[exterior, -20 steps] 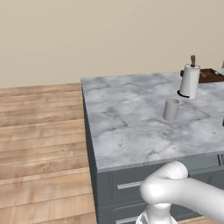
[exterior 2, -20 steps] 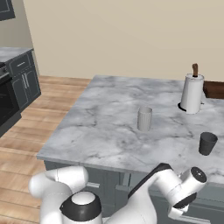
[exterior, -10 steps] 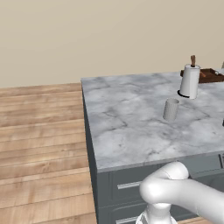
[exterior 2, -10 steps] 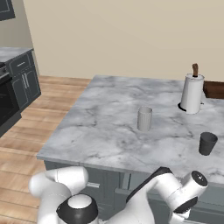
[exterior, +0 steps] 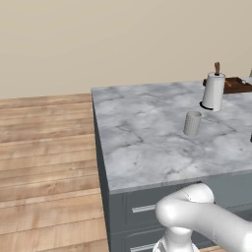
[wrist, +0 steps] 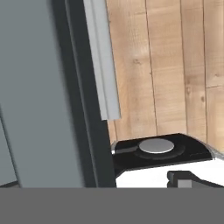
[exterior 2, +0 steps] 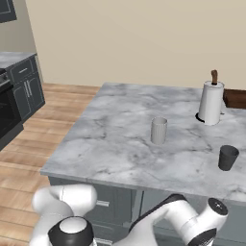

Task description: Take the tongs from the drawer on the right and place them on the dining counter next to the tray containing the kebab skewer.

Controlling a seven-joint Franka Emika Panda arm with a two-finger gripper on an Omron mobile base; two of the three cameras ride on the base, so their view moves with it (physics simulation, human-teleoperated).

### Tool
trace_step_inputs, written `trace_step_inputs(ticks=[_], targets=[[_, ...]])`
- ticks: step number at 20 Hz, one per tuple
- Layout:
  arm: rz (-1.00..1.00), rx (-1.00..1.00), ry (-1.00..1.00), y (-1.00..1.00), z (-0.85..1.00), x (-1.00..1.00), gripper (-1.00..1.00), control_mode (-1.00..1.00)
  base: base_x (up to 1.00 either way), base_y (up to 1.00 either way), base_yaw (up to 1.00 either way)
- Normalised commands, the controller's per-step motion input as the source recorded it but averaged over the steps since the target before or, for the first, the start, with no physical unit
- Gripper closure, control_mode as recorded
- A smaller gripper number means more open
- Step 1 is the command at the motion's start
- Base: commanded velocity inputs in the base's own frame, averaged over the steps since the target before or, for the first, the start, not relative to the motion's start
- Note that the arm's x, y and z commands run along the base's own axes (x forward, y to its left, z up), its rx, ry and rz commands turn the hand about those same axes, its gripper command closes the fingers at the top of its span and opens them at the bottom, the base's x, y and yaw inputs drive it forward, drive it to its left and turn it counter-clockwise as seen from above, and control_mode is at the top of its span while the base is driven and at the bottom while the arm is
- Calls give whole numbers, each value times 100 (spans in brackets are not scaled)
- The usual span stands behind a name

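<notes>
The dining counter (exterior 2: 120, 139) is the marble-topped island ahead of me. At its far right stands the dark brown tray (exterior: 237, 85), which also shows by the edge of the right base view (exterior 2: 236, 98). My arm bends down in front of the island, its wrist (exterior 2: 209, 229) low at the bottom of the right base view. The hand view looks down into an open slate-grey drawer with a silver bar handle along its front edge. One dark fingertip (wrist: 179, 177) shows at the bottom. The tongs are hidden.
On the marble stand a white paper-towel roll (exterior 2: 211, 102), a light grey cup (exterior 2: 158, 130) and a dark cup (exterior 2: 227, 157). Grey drawers with silver bar handles (exterior: 143, 209) line the island's near face. A wall counter with an oven (exterior 2: 14, 91) is at left. Wood floor (exterior: 44, 162) lies left.
In the right base view my wrist has sunk lower in front of the island. The things on the counter have not moved.
</notes>
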Motion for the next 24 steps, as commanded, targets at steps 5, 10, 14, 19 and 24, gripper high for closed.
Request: trace_step_inputs(ticks=[5, 10, 14, 19, 24], targets=[[0, -7, 13, -40, -54, -100, -100, -100, 0, 0, 0], [2, -2, 5, -54, -52, -100, -100, -100, 0, 0, 0], [3, 0, 6, -69, -18, -100, -100, -100, 0, 0, 0], [8, 2, 13, -49, 49, -100, -100, -100, 0, 0, 0], [13, 0, 12, 35, 100, -71, -100, -100, 0, 0, 0]])
